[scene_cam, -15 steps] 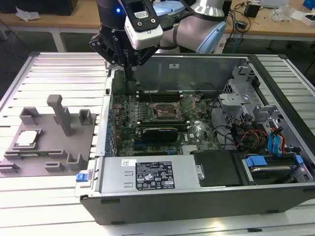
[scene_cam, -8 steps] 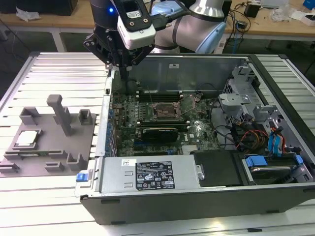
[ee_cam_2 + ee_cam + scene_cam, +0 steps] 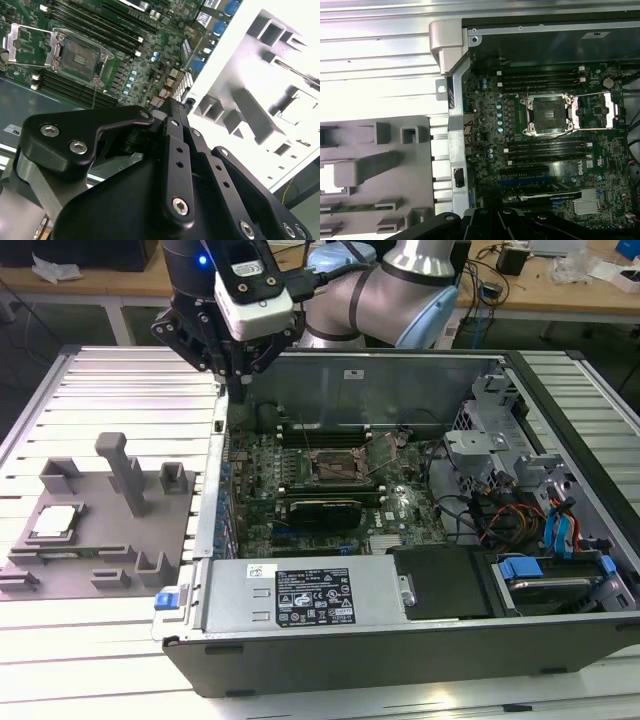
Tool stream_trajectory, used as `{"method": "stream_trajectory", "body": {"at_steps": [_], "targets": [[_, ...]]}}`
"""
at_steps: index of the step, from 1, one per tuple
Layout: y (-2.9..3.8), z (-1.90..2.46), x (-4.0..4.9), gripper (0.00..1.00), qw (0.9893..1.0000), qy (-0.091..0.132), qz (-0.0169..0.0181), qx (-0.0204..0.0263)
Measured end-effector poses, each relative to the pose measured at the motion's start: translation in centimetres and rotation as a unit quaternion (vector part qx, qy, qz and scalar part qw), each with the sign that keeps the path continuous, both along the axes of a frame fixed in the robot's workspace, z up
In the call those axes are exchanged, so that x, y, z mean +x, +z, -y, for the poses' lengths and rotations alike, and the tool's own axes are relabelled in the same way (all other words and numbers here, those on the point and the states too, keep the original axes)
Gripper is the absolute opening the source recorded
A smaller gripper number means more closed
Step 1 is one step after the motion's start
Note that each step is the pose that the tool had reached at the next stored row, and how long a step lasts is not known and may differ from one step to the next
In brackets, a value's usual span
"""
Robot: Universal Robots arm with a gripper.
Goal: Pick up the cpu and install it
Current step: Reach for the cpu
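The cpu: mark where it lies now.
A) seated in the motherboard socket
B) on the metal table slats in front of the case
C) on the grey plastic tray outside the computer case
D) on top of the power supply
C: in the exterior view the cpu lies on the grey tray at that view's left, outside the computer case, and the socket stands open with a dark centre.

You work over a counter (image 3: 110,390) of pale ribbed metal slats, which glares bright white along its near edge and toward the exterior view's left. Behind it stands a wooden desk (image 3: 90,282) on light legs. A second wooden desk (image 3: 560,292), at the exterior view's right, is strewn with dark cables (image 3: 490,280).
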State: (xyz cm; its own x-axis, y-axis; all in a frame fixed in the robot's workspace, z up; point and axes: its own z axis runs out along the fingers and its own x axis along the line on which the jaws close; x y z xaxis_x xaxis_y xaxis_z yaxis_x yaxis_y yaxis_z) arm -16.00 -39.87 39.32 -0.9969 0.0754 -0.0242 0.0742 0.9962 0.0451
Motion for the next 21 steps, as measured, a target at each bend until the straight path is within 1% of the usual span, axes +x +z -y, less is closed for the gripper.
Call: {"method": "stream_trajectory", "body": {"at_steps": [3,6,8,11,19,21], "targets": [[-0.01,0.00,-0.48,0.11,1.0000,0.000,0.0001,0.0000],[-0.07,0.00,-1.23,0.11,1.0000,0.000,0.0002,0.0000],[-0.13,0.00,-1.81,0.11,1.0000,0.000,0.0004,0.0000],[-0.21,0.00,-2.98,0.11,1.0000,0.000,0.0005,0.0001],[-0.36,0.00,-5.03,0.11,1.0000,0.000,0.0006,0.0000],[-0.39,-0.01,-5.85,0.11,1.0000,0.000,0.0007,0.0000]]}}
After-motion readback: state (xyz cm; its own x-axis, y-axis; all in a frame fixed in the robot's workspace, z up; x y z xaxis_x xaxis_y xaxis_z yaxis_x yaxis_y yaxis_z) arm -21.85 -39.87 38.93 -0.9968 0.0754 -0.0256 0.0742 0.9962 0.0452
